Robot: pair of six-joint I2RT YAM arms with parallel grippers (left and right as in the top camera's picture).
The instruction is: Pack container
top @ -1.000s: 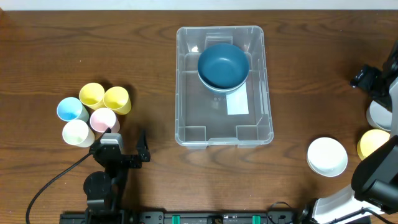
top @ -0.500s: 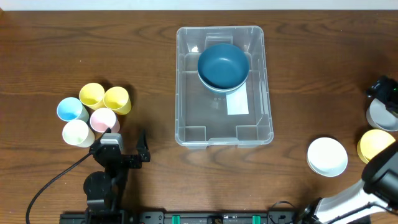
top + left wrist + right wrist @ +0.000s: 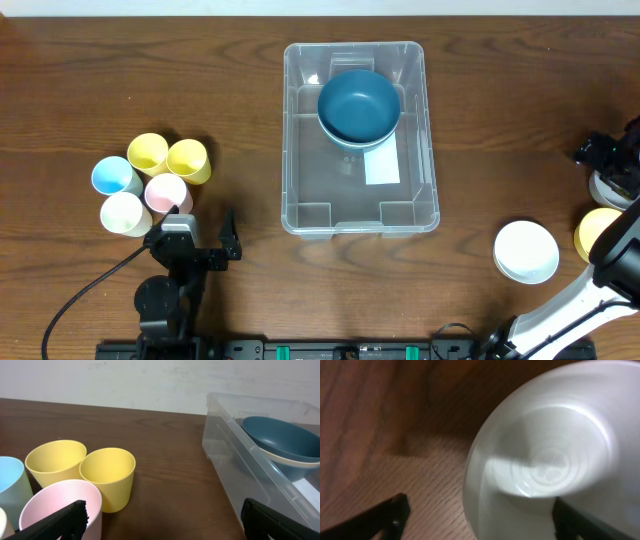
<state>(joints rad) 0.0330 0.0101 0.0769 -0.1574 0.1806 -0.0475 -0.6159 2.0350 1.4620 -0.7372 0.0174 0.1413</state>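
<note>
The clear plastic container stands mid-table with a white label and a blue bowl nested on a pale bowl at its far end; it also shows in the left wrist view. My left gripper is open and empty beside the cups; its fingertips frame bare table. My right gripper is at the far right edge over a grey-white bowl. In the right wrist view its open fingers straddle that bowl's rim, the image blurred.
A cluster of cups stands at the left: two yellow, one blue, one pink, one cream. A white bowl and a yellow bowl sit at the right front.
My right gripper has moved down and forward along the right edge onto the grey-white bowl. The left arm, the container and the cups have not moved.
</note>
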